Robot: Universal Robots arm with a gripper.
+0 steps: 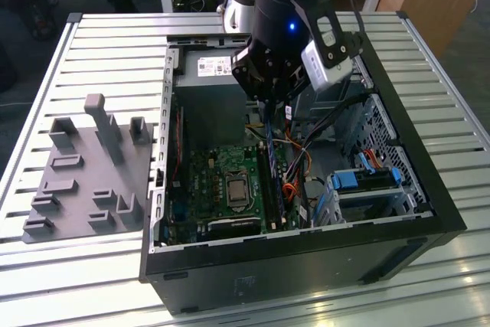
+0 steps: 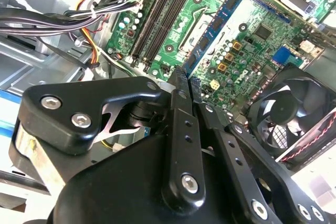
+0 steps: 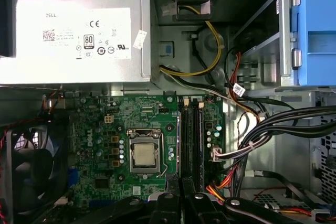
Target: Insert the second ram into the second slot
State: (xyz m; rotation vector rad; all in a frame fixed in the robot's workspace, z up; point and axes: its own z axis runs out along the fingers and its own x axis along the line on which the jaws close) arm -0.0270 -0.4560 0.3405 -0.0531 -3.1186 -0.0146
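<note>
Second ram [image 2: 216, 29] clamped in the gripper [image 2: 187, 81] over the motherboard [image 3: 105, 129].
In the second wrist view the black fingers [image 2: 180, 111] pinch one end of the blue stick, which reaches out over the green board just beside the long dark memory slots [image 2: 157, 17]; whether it touches a slot cannot be told. In the exterior view the arm reaches down into the open computer case [image 1: 306, 258] on the slatted table [image 1: 92, 51], with a grey fixture plate [image 1: 84, 174] at the exterior view's left.
</note>
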